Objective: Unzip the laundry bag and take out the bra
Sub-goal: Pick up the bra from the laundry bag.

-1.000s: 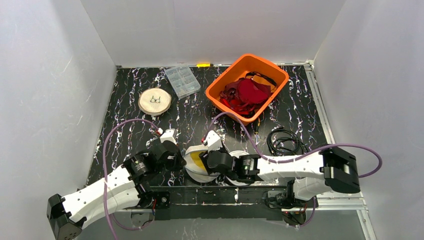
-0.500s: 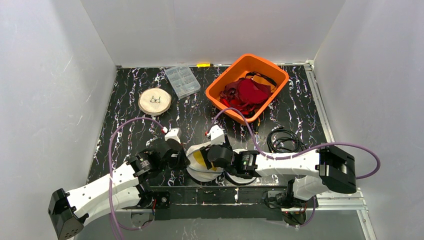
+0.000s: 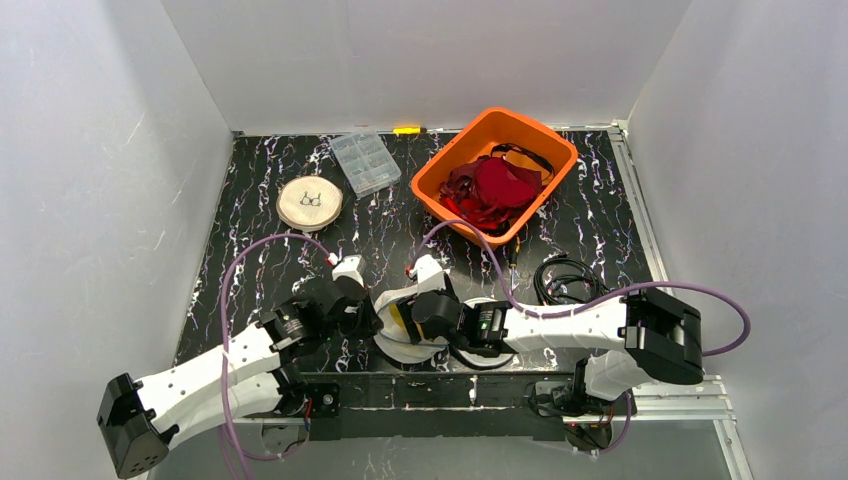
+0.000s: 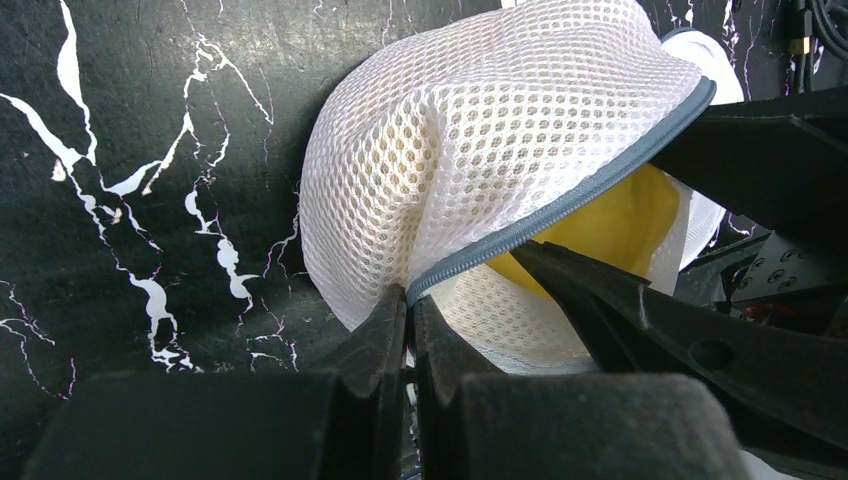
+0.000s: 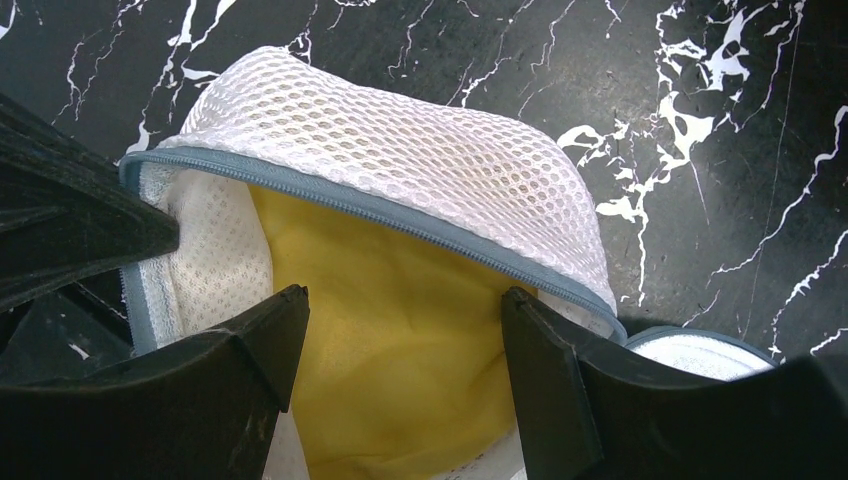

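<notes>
At the near edge of the table (image 3: 400, 220), the top view shows one laundry bag (image 3: 392, 345), mostly hidden under both arms. From the left wrist, the left gripper (image 4: 408, 305) has its jaws pressed together on the end of the bag's grey zipper (image 4: 560, 205), and one yellow bra (image 4: 620, 215) shows inside, partly covered. From the right wrist, the right gripper (image 5: 400, 330) holds its jaws wide apart over the bra in the unzipped bag and grips nothing.

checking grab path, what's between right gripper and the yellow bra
Nothing: right wrist view shows the bra bare between open fingers of the right gripper, laundry bag gaping.
</notes>
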Robot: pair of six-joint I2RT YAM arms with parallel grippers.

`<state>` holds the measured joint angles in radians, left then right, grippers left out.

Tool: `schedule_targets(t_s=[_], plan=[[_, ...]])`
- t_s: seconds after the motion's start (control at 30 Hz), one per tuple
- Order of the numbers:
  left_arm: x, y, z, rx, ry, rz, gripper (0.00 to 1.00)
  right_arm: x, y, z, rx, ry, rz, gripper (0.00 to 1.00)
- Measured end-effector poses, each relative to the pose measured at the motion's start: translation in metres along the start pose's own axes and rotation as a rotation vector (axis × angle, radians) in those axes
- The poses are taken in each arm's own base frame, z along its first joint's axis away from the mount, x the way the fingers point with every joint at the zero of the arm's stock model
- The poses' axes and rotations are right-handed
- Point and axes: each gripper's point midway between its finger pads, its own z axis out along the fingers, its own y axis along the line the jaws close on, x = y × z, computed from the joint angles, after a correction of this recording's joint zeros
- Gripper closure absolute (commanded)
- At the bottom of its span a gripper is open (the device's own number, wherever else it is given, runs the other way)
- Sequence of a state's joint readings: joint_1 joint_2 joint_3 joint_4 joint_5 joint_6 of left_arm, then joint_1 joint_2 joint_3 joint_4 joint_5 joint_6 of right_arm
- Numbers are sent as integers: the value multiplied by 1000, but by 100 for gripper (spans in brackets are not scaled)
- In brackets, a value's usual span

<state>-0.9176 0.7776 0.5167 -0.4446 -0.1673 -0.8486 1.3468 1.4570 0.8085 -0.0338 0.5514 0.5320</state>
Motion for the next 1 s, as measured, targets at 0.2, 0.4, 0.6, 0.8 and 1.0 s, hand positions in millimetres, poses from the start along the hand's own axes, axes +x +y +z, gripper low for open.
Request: schedule_targets(t_s=[0.2, 0.4, 0.6, 0.8, 1.0], plan=[[1, 0, 2, -5, 5, 1, 100, 1, -6, 0, 22, -7, 21, 20], [2, -1, 6, -1, 11, 1, 100, 0, -13, -7, 32, -18, 26, 19], [8, 0, 10, -5, 32, 0, 100, 5, -15, -6, 32, -4, 34, 19], [7, -1, 10, 0, 30, -2, 100, 10, -14, -6, 23, 13, 42, 20], [8, 0, 11, -1, 31, -4, 100, 19, 1, -4, -75, 44, 94, 22]])
